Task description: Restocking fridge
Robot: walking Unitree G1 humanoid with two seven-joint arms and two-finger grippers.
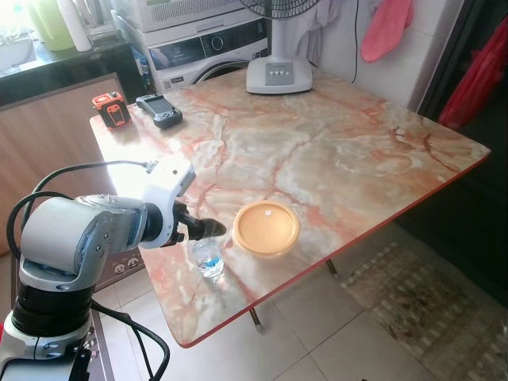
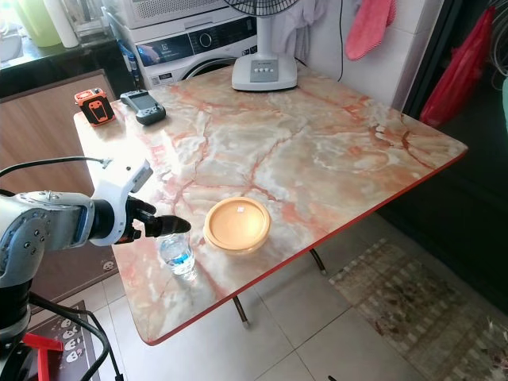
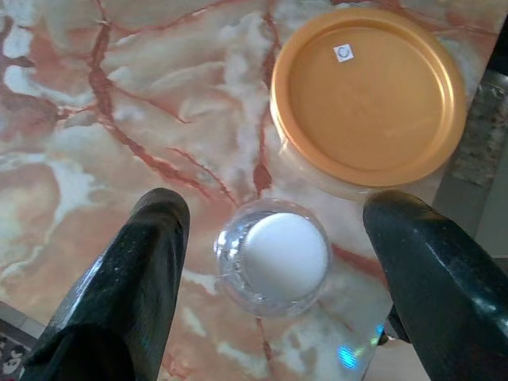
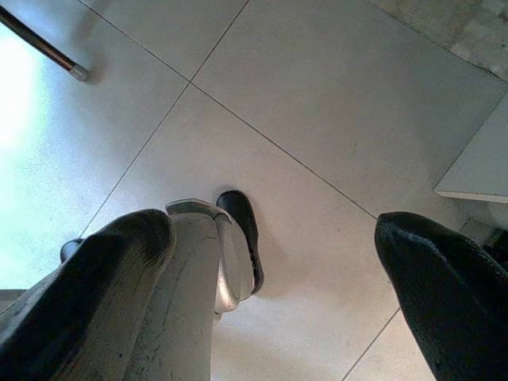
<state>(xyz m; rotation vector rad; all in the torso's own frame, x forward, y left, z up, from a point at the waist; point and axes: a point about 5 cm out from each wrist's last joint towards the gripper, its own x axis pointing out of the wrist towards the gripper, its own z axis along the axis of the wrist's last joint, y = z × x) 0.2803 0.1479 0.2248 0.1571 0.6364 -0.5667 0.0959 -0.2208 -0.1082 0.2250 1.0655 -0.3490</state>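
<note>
A small clear water bottle [image 1: 208, 258] with a white cap [image 3: 284, 255] stands upright near the front edge of the marble table [image 1: 333, 151]. Just right of it sits a round container with an orange lid [image 1: 266, 228]. My left gripper [image 3: 278, 238] hovers open directly above the bottle, one black finger [image 3: 147, 262] on each side of the cap, not touching it. The same bottle [image 2: 178, 255] shows below the left fingers. My right gripper [image 4: 278, 262] hangs open over the tiled floor, holding nothing.
At the table's far side stand a white fan base [image 1: 278, 75], a black handheld device [image 1: 159, 109] and an orange-black tool [image 1: 110, 109]. A washing machine [image 1: 208, 48] is behind. A rug [image 1: 429, 309] lies on the floor at right.
</note>
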